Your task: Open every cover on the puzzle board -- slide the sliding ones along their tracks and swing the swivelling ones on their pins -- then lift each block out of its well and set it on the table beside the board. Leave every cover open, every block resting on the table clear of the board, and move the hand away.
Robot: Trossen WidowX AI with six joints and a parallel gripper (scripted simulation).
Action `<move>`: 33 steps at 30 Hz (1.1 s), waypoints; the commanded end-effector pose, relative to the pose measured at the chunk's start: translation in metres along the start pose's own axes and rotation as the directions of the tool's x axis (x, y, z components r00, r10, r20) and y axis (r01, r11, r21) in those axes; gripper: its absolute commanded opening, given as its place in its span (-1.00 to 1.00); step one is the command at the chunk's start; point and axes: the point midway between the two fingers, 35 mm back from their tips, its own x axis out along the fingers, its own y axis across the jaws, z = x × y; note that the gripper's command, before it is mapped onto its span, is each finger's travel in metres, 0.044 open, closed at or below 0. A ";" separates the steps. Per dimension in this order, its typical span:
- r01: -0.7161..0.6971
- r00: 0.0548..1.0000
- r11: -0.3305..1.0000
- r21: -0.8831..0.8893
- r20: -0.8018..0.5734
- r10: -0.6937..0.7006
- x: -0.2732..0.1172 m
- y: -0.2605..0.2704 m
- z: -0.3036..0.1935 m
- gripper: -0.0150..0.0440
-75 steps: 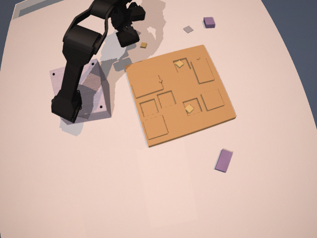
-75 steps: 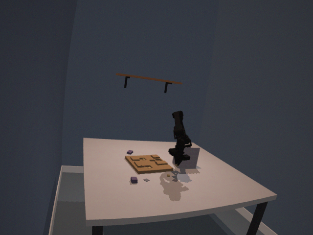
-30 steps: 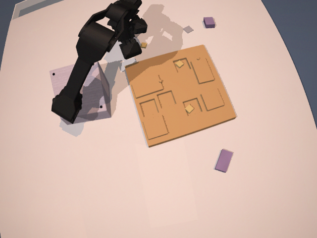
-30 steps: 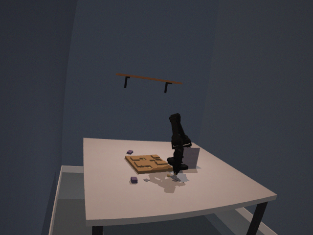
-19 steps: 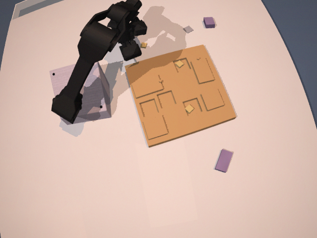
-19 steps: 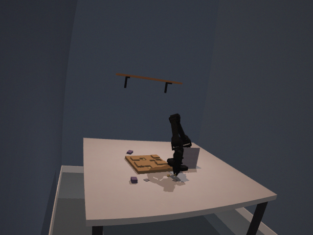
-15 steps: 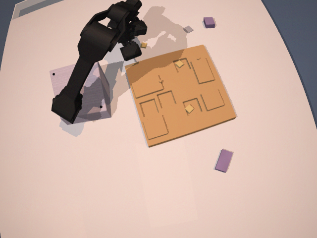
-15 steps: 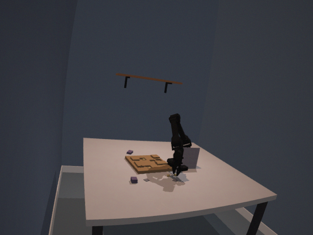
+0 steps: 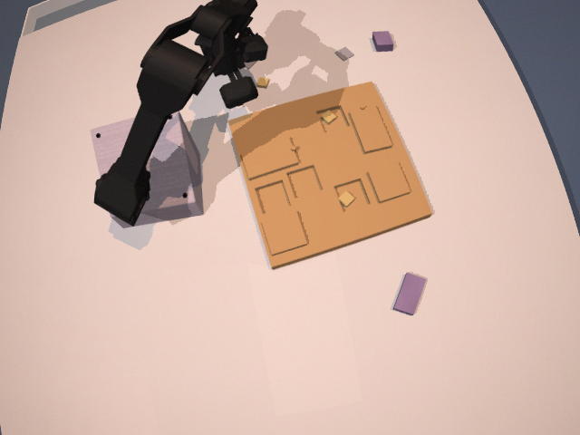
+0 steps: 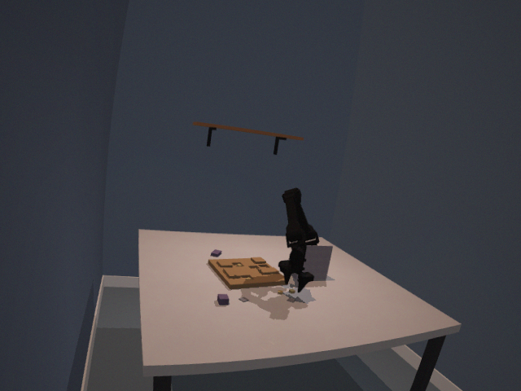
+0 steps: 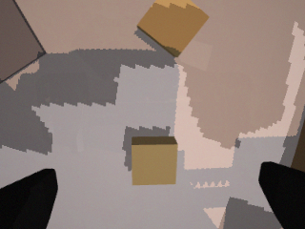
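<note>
My end effector (image 9: 236, 74) (image 10: 292, 287) (image 11: 162, 177) stands released around one block (image 10: 291, 291) (image 11: 153, 162), apparently just set down beside the board (image 9: 309, 154) (image 10: 248, 273); two blocks (image 9: 346, 198) remain in wells, centre and upper centre in the top view.

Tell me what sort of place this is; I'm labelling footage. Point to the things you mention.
Probably a robot test bench in a plain room: a black arm (image 9: 170, 70) (image 10: 296, 218), a wooden puzzle board (image 9: 323, 149) (image 10: 248, 281) and a pale table (image 9: 187, 327) (image 10: 336, 323).

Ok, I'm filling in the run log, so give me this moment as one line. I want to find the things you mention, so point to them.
tool (image 9: 232, 70) (image 10: 293, 287) (image 11: 162, 177): open, empty | yellow block (image 11: 153, 163): between spread fingers, untouched | two yellow blocks (image 9: 329, 117) (image 9: 346, 198): in wells
</note>
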 end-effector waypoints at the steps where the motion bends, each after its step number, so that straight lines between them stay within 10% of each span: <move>1: -0.013 1.000 1.000 0.010 0.009 0.013 -0.017 0.003 0.004 1.00; 19: -0.009 1.000 1.000 0.004 0.008 0.009 -0.064 0.001 0.000 1.00; 33: -0.012 0.999 0.821 -0.571 0.019 0.028 -0.072 -0.032 0.056 -0.25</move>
